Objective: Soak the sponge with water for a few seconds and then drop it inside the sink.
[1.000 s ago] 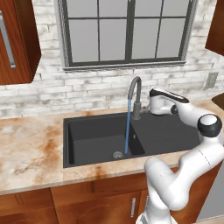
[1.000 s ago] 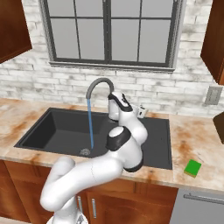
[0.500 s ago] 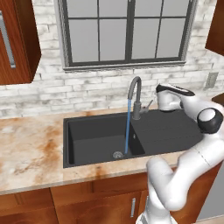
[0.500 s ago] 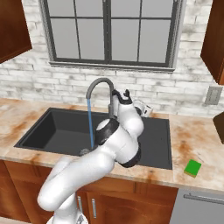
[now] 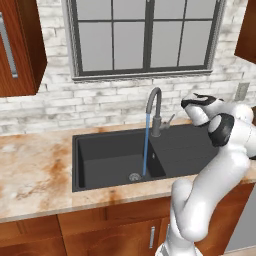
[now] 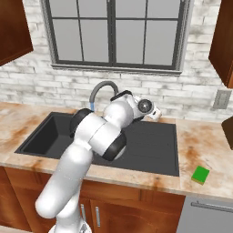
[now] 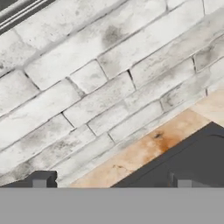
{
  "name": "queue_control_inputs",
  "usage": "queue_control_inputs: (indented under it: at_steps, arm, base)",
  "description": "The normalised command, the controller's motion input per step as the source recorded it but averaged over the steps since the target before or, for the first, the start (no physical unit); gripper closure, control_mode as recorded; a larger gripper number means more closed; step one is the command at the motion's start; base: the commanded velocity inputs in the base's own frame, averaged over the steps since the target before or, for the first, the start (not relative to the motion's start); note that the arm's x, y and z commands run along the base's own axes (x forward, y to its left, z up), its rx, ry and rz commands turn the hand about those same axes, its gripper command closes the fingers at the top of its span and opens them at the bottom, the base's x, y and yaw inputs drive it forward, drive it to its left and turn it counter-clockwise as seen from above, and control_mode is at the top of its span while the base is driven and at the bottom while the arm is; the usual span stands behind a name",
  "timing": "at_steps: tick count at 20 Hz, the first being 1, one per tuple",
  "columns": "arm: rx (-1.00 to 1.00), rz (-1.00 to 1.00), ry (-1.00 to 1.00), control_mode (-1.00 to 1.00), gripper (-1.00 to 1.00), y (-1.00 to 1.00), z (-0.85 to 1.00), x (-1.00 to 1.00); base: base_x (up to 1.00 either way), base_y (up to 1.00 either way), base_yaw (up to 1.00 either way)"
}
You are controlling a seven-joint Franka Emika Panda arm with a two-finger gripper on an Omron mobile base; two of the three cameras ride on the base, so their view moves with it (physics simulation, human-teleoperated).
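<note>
Marble counter, water (image 5: 145, 149) streaming into sink (image 5: 107, 160), sponge (image 6: 200, 174) outside, claw (image 7: 111, 183) open

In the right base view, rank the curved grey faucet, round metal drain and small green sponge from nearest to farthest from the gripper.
Gripper open above the drainboard.
1. Curved grey faucet, at the sink's back edge.
2. Small green sponge, on the counter's front right.
3. Round metal drain, in the basin; hidden behind the arm, order judged.
</note>
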Motion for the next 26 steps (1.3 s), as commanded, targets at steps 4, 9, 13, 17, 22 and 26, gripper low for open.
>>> queue_control_inputs:
  at_steps: [4, 9, 13, 17, 22, 26]
  arm:
    - [0.1, 0.0, 0.25, -1.0, -1.0, -0.23, 0.34, -0.21]
    - [0.1, 0.0, 0.26, -1.0, -1.0, -0.24, 0.29, -0.22]
    - [0.13, 0.0, 0.25, -1.0, -1.0, -0.19, 0.19, -0.39]
    - [0.14, 0.0, 0.25, -1.0, -1.0, -0.17, 0.04, -0.47]
    - [0.11, 0.0, 0.21, -1.0, -1.0, -0.05, 0.0, -0.42]
    - [0.05, -0.01, 0.07, -1.0, -1.0, 0.0, -0.1, -0.13]
  base:
    - [0.0, 0.0, 0.0]
    - [0.0, 0.0, 0.0]
    - [0.0, 0.0, 0.0]
    - [0.0, 0.0, 0.0]
    - [0.0, 0.0, 0.0]
    - [0.0, 0.0, 0.0]
